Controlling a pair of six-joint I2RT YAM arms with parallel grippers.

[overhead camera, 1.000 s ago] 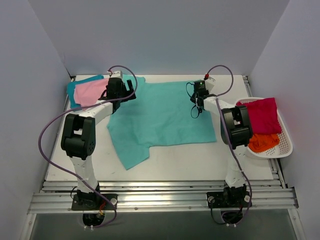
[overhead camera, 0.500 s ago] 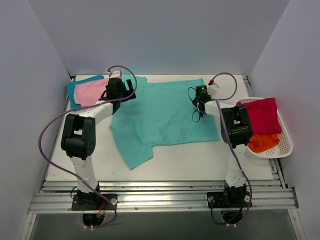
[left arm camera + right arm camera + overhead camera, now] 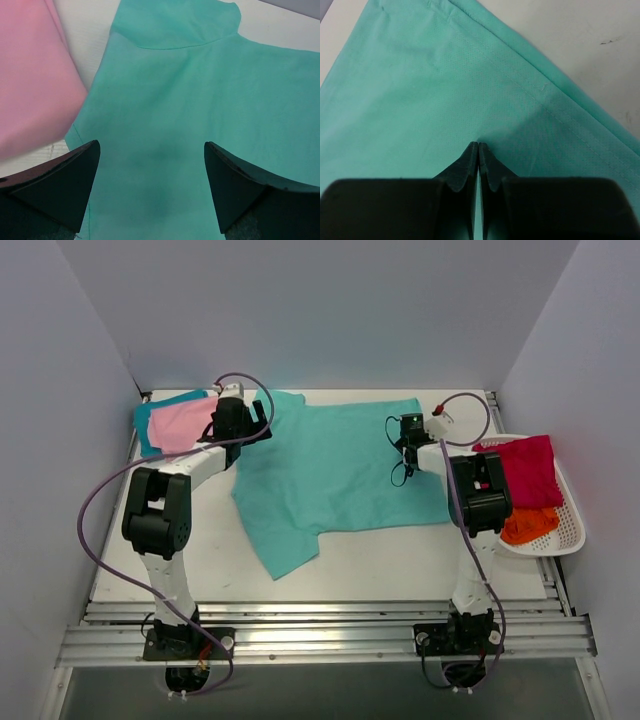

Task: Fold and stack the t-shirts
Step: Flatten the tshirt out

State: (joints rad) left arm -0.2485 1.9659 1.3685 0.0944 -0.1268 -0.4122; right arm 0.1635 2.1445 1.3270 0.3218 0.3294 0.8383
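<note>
White arms (image 3: 195,462), black joints (image 3: 157,512), purple cables (image 3: 82,510), black tapered fingers (image 3: 60,180).

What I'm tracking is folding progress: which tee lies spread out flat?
The mint green tee, opened out mid-table. The pink tee lies folded on the teal one at far left; crimson and orange are bunched in the basket.

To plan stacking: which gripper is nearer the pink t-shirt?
Left. The left gripper is open beside the pink t-shirt; the right gripper, far off, pinches the mint green t-shirt.

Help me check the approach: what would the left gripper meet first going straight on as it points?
Probably the mint green t-shirt spread flat beneath the left gripper, its height unclear.
</note>
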